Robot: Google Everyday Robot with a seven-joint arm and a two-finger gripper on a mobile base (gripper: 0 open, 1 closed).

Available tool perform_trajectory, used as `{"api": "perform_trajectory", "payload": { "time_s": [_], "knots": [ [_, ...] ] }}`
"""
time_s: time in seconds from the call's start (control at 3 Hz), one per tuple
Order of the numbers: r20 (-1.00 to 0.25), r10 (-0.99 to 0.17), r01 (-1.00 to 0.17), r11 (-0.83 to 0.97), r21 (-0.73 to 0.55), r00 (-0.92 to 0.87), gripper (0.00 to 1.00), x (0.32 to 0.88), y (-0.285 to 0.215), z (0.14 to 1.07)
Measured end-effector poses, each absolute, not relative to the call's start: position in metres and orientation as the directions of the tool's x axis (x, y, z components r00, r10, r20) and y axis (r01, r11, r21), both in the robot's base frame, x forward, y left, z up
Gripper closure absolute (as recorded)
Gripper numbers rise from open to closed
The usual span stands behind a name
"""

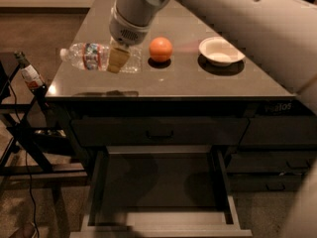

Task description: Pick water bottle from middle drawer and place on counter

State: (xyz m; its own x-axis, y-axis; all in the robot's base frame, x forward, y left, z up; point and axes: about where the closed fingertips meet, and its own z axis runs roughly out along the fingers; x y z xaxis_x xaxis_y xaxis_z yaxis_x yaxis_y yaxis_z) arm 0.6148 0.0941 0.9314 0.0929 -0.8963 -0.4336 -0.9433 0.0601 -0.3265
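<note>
Over the counter, near its left edge: my gripper is clamped across the water bottle. The bottle lies sideways, its cap end sticking out to the gripper's left, about level with the edge. It hangs clear of the top. An orange sits just right of the gripper, a bowl further right. The middle drawer is open well below, no bottle in it. Risk, my judgement: let go on its side, the round bottle could roll off that near edge or bump the orange.
</note>
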Motion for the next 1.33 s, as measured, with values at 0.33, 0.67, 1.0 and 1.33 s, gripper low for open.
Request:
{"api": "perform_trajectory", "payload": {
  "time_s": [0.33,0.67,1.0,1.33],
  "knots": [
    [-0.425,-0.901,-0.949,0.053,-0.312,0.089,1.00,0.636,0.107,0.924],
    [-0.422,-0.903,-0.953,0.058,-0.298,0.078,1.00,0.658,0.112,0.915],
    [-0.428,-0.902,-0.959,0.073,-0.275,0.054,1.00,0.675,0.111,0.904],
    [-0.433,-0.901,-0.965,0.089,-0.249,0.029,1.00,0.686,0.109,0.891]
  ]
}}
